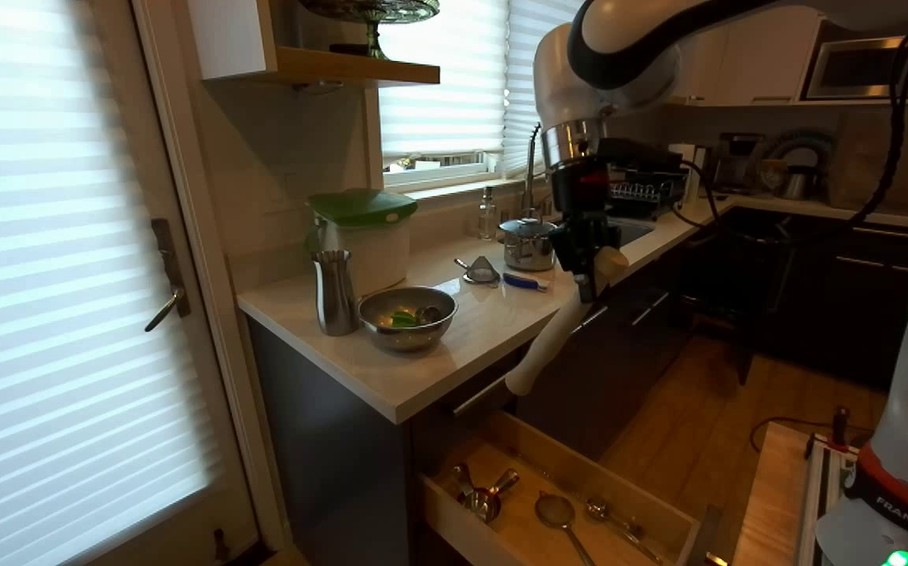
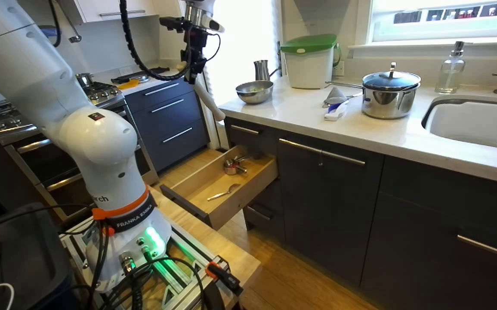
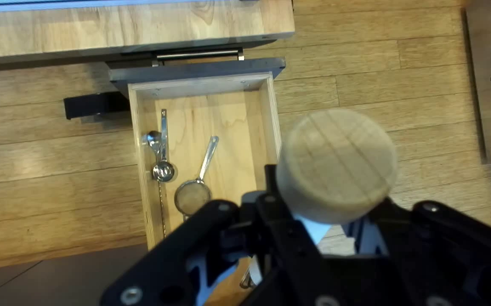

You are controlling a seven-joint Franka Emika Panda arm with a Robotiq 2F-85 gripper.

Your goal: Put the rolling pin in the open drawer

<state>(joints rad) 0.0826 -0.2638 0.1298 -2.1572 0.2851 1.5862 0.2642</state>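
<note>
Rolling pin (image 1: pixel 546 350) clamped in pincer (image 1: pixel 593 281) near upper end, rest slanting below.

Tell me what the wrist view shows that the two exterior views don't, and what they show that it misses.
Only the wrist view shows the rolling pin end-on and close up, with dark lines across its flat face, and it looks almost straight down into the open drawer.

Only the exterior views show the metal bowl, the lidded pot and the green-lidded bin.

All of them show the gripper holding the pin, not yet in the drawer, and metal utensils inside the drawer.
</note>
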